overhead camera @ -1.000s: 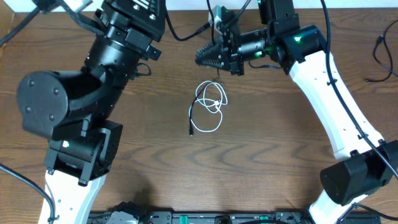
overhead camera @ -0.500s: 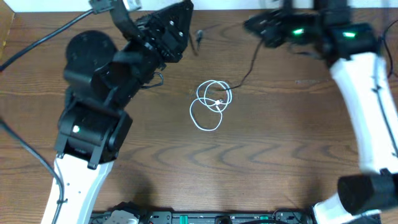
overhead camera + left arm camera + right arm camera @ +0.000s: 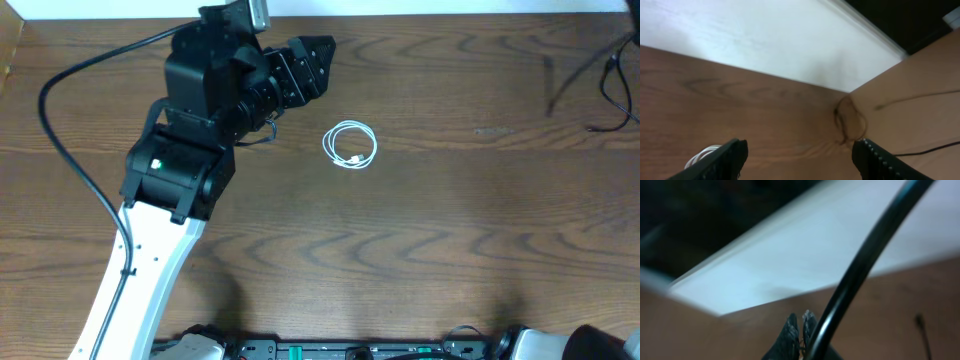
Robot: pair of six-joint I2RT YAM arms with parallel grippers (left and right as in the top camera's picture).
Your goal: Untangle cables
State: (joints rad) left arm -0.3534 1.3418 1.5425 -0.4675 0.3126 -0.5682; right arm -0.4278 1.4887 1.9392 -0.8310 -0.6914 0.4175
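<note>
The white cable (image 3: pixel 351 145) lies alone on the wooden table in a small tight coil; its edge also shows low on the left of the left wrist view (image 3: pixel 700 156). My left gripper (image 3: pixel 318 60) hovers up and left of the coil, open and empty (image 3: pixel 800 162). A faint blurred dark streak (image 3: pixel 556 72) at the far right looks like the black cable. My right gripper (image 3: pixel 801 322) is out of the overhead view; its fingers are pressed together with a thin dark strand between them, which I take to be the black cable.
A thicker black wire lies on the table at the far right. A thick arm wire (image 3: pixel 865 265) crosses the right wrist view. A white wall (image 3: pixel 765 40) borders the table's far side. The left arm's body (image 3: pixel 190 150) covers the upper left.
The right arm swung away out of the overhead view, drawing the black cable off the white one. The white cable shrank into a tighter coil. My left gripper opened and moved toward it.
</note>
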